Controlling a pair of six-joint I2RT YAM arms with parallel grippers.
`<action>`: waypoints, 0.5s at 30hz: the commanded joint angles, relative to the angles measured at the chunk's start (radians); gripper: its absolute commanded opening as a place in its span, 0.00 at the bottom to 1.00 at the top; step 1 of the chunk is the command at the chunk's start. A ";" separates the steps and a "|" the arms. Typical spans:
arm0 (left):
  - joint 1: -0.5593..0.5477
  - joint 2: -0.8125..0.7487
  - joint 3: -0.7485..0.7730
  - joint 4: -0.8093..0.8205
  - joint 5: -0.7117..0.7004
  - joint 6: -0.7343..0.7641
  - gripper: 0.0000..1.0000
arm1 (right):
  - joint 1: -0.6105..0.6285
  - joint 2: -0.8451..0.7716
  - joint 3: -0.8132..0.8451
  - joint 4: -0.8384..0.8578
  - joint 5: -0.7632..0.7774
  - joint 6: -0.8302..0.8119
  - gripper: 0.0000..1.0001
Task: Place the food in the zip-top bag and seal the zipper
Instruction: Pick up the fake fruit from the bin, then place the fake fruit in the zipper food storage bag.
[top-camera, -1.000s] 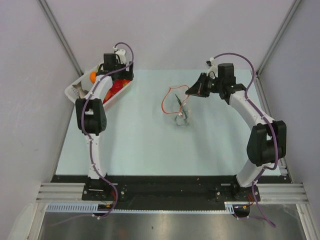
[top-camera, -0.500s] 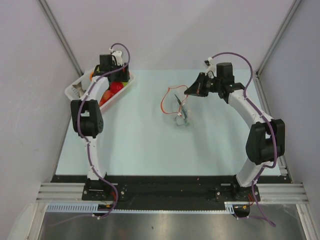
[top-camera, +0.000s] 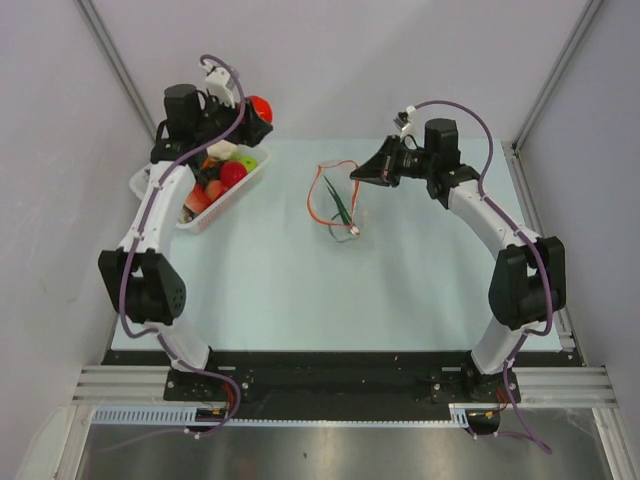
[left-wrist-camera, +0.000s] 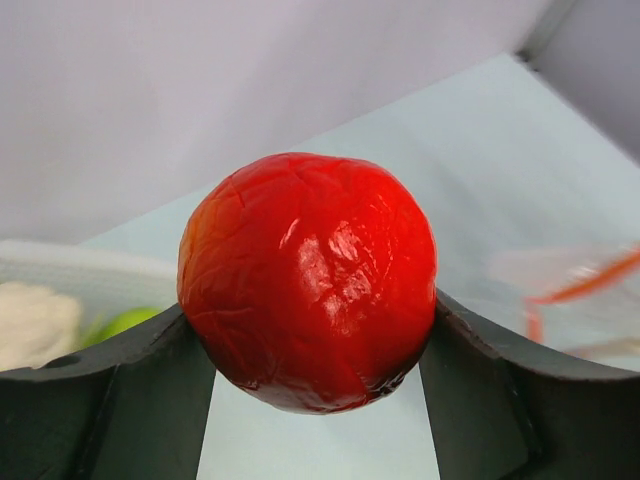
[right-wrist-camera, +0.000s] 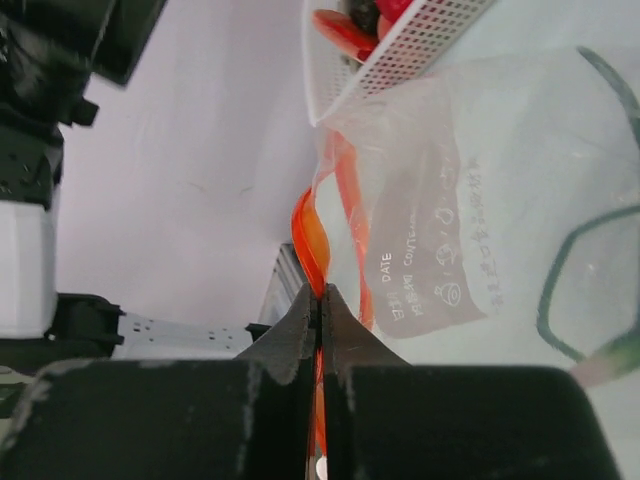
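**Left side.** At 10 o'clock on the tabletop (top-camera: 260, 290) stands the white basket (top-camera: 228, 201), holding several pieces of food. The left end effector (top-camera: 250, 113) hangs raised at 1 o'clock from the basket. Its fingers (left-wrist-camera: 150, 385) are clamped on the flanks of a red tomato (left-wrist-camera: 308, 280), well clear of the surface.

**Centre.** The zip-top bag (top-camera: 340, 205) lies toward 12 o'clock from the tabletop's middle, at 4 o'clock from the tomato and well apart from it. Its zipper (top-camera: 318, 190) stands up in a loose loop. A green vegetable (top-camera: 338, 200) shows at the bag; we cannot tell whether it lies inside or beneath it.

**Right side.** The right end effector (top-camera: 366, 172), at 1 o'clock from the bag, has its fingers pressed together on the zipper strip and lifts one edge of the mouth.

**Risks, in our judgement.**
- The tomato is round and glossy and is gripped at two points only. A quick swing could roll it out.
- The mouth is held at a single point, so it may sag shut.
- A tomato landing on the rim could tug the thin strip from the pinch or push the light bag aside.
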 joint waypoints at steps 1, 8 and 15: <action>-0.109 -0.159 -0.149 -0.004 0.218 -0.008 0.44 | 0.000 0.012 0.045 0.151 -0.065 0.134 0.00; -0.298 -0.272 -0.334 0.013 0.181 0.027 0.47 | -0.006 0.038 0.017 0.179 -0.063 0.156 0.00; -0.401 -0.135 -0.308 -0.117 0.028 0.113 0.64 | -0.011 0.046 0.009 0.196 -0.072 0.160 0.00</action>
